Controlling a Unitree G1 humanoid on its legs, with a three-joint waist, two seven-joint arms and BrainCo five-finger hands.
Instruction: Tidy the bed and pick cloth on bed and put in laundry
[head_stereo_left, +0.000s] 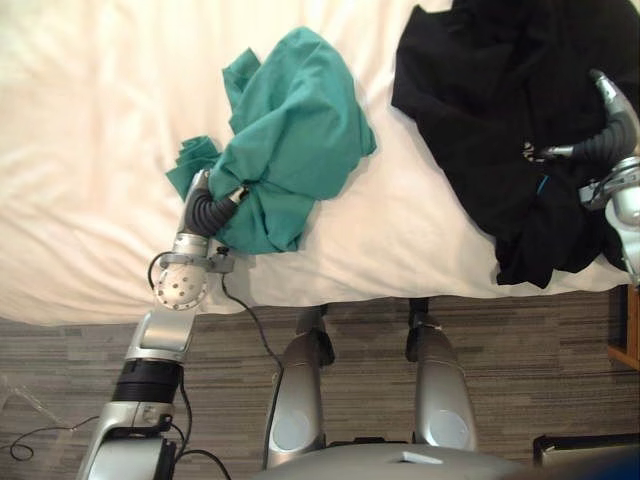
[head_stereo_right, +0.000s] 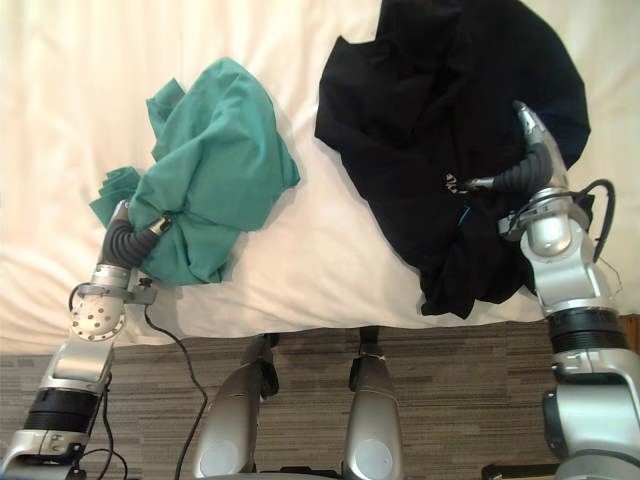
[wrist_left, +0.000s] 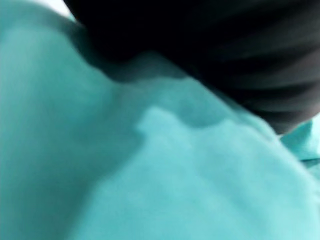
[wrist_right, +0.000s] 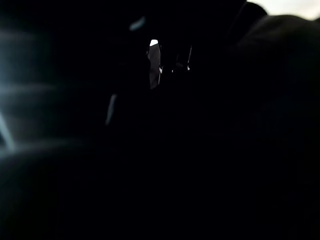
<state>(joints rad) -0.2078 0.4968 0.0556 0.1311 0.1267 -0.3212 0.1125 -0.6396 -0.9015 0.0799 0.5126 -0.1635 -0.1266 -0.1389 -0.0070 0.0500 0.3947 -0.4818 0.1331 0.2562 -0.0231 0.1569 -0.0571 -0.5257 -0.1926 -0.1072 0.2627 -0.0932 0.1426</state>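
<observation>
Cloth is at each hand: teal cloth (head_stereo_left: 290, 140) lies ahead of the left hand (head_stereo_left: 205, 212), black cloth (head_stereo_right: 440, 100) ahead of the right hand (head_stereo_right: 510, 178); I cannot tell the left's grip, the right is open.

The bed (head_stereo_left: 90, 120) is brightly, evenly lit; right wrist view nearly black.

Crumpled teal cloth (head_stereo_left: 290, 150), rumpled black cloth (head_stereo_right: 450, 120), on white bed (head_stereo_left: 90, 150)

The left robot hand (head_stereo_left: 207, 208) lies on teal cloth (head_stereo_left: 295, 130) on the white bed (head_stereo_left: 90, 150).
</observation>
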